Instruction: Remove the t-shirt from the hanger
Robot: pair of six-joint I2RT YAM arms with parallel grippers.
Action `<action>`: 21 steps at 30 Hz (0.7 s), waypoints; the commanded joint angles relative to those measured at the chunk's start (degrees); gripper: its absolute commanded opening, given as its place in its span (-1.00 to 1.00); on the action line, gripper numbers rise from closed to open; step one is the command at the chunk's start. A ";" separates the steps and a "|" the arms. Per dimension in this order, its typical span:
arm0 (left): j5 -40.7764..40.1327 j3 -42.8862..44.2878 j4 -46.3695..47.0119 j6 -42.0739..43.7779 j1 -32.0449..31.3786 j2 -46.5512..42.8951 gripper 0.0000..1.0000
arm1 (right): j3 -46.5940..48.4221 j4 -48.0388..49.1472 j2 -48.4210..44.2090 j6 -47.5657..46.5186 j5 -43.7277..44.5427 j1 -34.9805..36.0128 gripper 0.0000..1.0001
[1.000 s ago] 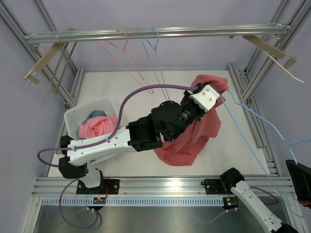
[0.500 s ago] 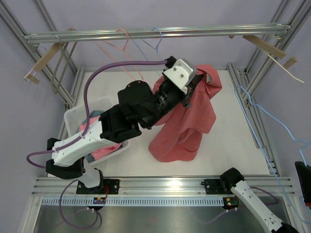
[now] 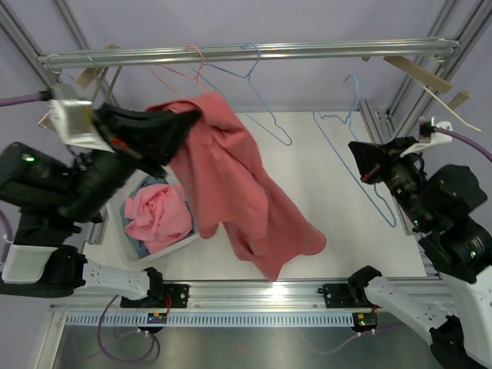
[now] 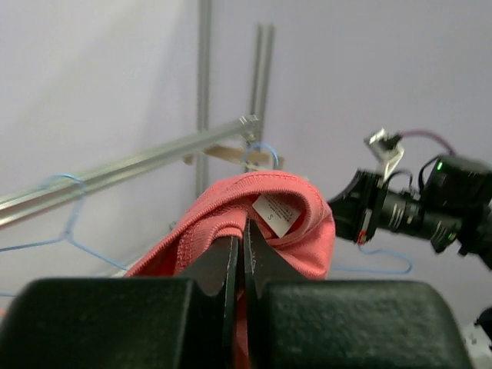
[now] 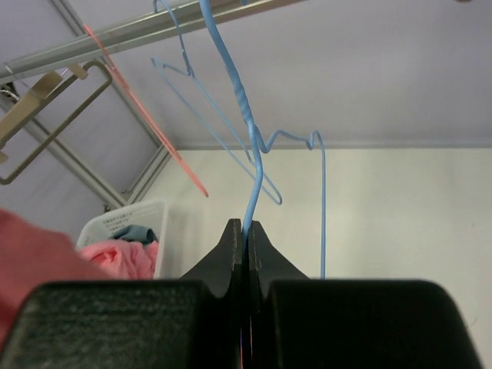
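Red t-shirt (image 3: pixel 231 177) clamped in left jaws, bare blue hanger (image 5: pixel 244 104) pinched in right jaws. Separation looks done; next: release above bin (image 5: pixel 115 223).

Left gripper (image 4: pixel 244 231) and right gripper (image 5: pixel 244 229) held high, jaws pinched shut.

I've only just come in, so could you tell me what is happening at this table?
The left fingers are shut on the collar of the red t-shirt, holding it up so that it drapes beside the white bin of clothes. The right fingers are shut on a bare blue wire hanger, held well apart from the shirt. So the shirt is off the hanger.
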 commanded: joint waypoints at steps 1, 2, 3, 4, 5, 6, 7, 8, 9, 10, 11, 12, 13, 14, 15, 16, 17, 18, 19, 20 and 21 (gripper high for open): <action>-8.88 5.06 2.45 5.90 -0.08 -3.22 -1.00 | 2.32 10.50 4.93 -4.82 2.32 0.09 -1.00; -10.22 5.68 2.54 7.23 -0.08 -3.49 -1.00 | 2.76 11.38 6.27 -5.00 2.15 0.09 -1.00; -11.71 6.47 2.54 8.72 -0.08 -3.58 -1.00 | 4.41 12.44 9.33 -5.09 1.71 0.17 -1.00; -14.33 7.35 2.63 11.87 -0.08 -3.40 -1.00 | 5.30 12.97 10.66 -5.09 1.19 0.09 -1.00; -15.84 9.80 2.63 13.64 -0.08 -2.88 -1.00 | 7.05 13.84 12.15 -4.83 -0.04 0.09 -1.00; -18.73 11.21 3.50 15.92 -0.08 -2.35 -1.00 | 7.94 14.29 14.78 -4.65 -0.48 0.09 -1.00; -20.49 12.62 4.72 21.60 -0.08 -0.96 -1.00 | 8.82 14.55 16.11 -4.30 -0.84 0.09 -1.00; -22.25 13.68 6.65 24.87 -0.08 -0.42 -1.00 | 10.83 14.64 17.60 -4.39 -0.93 0.09 -1.00; -23.84 14.56 12.33 28.82 -0.08 -0.15 -1.00 | 11.80 14.64 20.23 -4.39 -1.02 0.09 -1.00; -25.77 14.74 15.43 35.74 -0.08 0.20 -1.00 | 12.60 14.64 21.39 -4.39 -1.54 0.09 -1.00; -26.31 15.00 17.90 38.50 -0.08 0.81 -1.00 | 13.91 14.99 22.44 -4.47 -1.89 0.09 -1.00; -26.57 15.53 22.36 44.01 -0.08 1.08 -1.00 | 14.53 15.26 24.28 -4.39 -2.24 0.17 -1.00; -26.66 15.62 24.23 46.15 -0.08 1.25 -1.00 | 15.23 15.35 25.08 -4.30 -2.51 0.09 -1.00; -26.40 15.97 25.99 47.48 -0.08 1.86 -1.00 | 16.46 15.35 25.96 -4.30 -2.60 0.09 -1.00; -25.62 16.58 26.79 48.36 -0.08 2.22 -1.00 | 16.99 15.43 27.36 -4.39 -2.51 0.09 -1.00; -25.52 17.20 27.75 50.55 -0.08 2.57 -1.00 | 17.35 15.61 28.16 -4.39 -2.34 0.00 -1.00; -25.35 17.38 28.63 51.62 -0.08 2.83 -1.00 | 18.05 15.61 28.95 -4.47 -2.25 0.00 -1.00; -25.00 17.38 29.86 52.76 -0.08 3.19 -1.00 | 18.23 15.70 30.35 -4.47 -2.25 -0.18 -1.00; -24.91 17.12 30.40 54.60 -0.08 3.28 -1.00 | 18.32 15.87 31.06 -4.30 -2.77 -0.44 -1.00; -24.99 16.85 31.71 55.40 -0.08 3.28 -1.00 | 17.97 16.57 31.59 -4.21 -3.12 -0.62 -1.00; -24.99 16.59 31.89 56.01 -0.08 3.02 -1.00 | 17.88 17.01 32.64 -3.86 -3.47 -1.40 -1.00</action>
